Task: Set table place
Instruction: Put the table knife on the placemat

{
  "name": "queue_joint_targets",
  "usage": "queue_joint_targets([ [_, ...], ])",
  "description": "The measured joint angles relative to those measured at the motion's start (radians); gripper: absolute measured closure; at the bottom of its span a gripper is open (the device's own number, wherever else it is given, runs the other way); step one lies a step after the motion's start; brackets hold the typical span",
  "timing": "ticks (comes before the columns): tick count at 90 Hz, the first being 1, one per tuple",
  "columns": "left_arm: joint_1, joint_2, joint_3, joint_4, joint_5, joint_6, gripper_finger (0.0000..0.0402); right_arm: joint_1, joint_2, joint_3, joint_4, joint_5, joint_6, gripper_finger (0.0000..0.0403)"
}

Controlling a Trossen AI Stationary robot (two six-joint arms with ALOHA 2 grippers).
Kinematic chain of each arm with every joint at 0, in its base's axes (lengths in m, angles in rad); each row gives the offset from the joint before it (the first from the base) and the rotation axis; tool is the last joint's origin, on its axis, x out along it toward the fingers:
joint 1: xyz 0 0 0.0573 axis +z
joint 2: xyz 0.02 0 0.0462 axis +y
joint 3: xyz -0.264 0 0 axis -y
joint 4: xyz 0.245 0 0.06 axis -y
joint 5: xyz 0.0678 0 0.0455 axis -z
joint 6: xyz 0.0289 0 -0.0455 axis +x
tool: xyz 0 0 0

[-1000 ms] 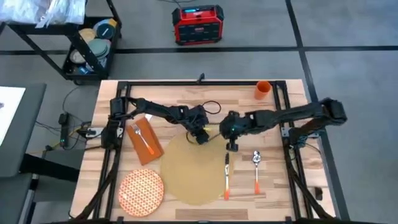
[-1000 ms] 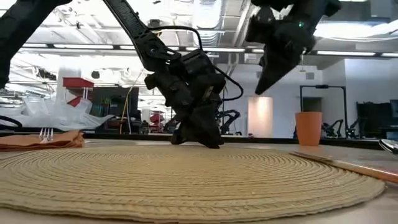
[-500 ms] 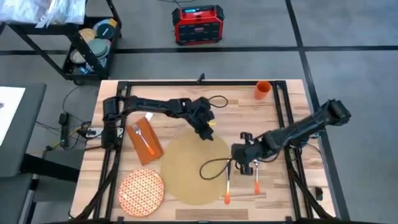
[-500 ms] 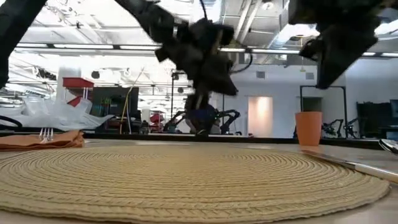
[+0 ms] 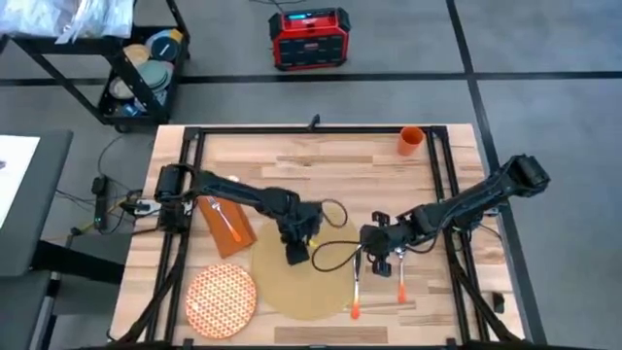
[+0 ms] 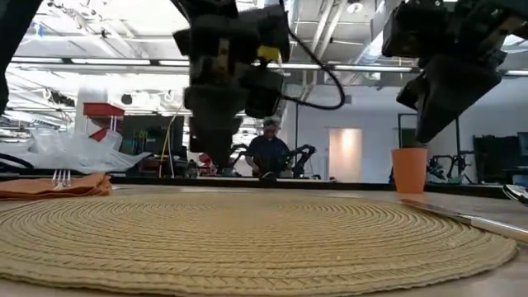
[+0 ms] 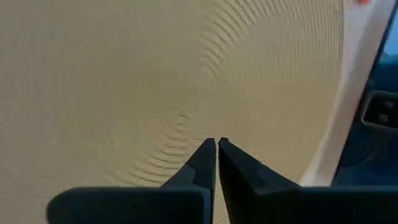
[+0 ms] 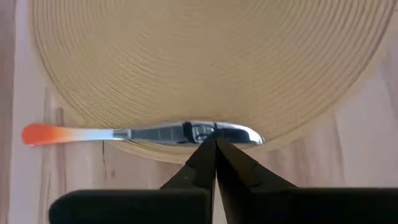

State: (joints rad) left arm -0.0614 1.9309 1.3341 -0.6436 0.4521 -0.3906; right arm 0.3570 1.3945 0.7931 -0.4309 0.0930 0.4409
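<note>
Left pincer (image 5: 296,255) hangs over the woven placemat (image 5: 292,282), fingers closed together, empty. Right pincer (image 5: 369,239) sits above the knife (image 5: 355,282) at the placemat's right edge, fingers closed, holding nothing. Spoon (image 5: 400,282) lies beside the knife, its bowl hidden under the arm. Plate (image 5: 220,297) sits front left; fork on napkin (image 5: 224,222); cup (image 5: 410,141) at the table (image 5: 340,165) far edge.

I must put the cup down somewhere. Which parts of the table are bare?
Bare wood on the table runs along the far edge, from the left frame to the cup. The mat is bare nearest the plate. It is crowded around the knife, spoon and both arms.
</note>
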Motion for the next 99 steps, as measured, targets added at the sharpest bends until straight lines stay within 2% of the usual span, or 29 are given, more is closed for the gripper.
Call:
queue_joint_targets([
  [23,-0.006,0.067,0.0,0.043,0.0,-0.018,0.0401,0.001,0.0,-0.001,0.007,-0.055,-0.077,0.0403],
  [44,-0.016,0.129,0.002,0.098,0.041,-0.036,0.0401,-0.005,0.001,-0.067,0.139,-0.093,-0.081,0.0403],
  [73,-0.001,0.131,0.002,0.14,0.016,-0.048,0.0401,-0.028,0.13,-0.101,0.288,-0.182,-0.017,0.0403],
  [99,0.005,0.131,0.002,0.155,0.01,-0.052,0.0401,0.003,0.066,-0.1,0.219,-0.175,0.066,0.0403],
])
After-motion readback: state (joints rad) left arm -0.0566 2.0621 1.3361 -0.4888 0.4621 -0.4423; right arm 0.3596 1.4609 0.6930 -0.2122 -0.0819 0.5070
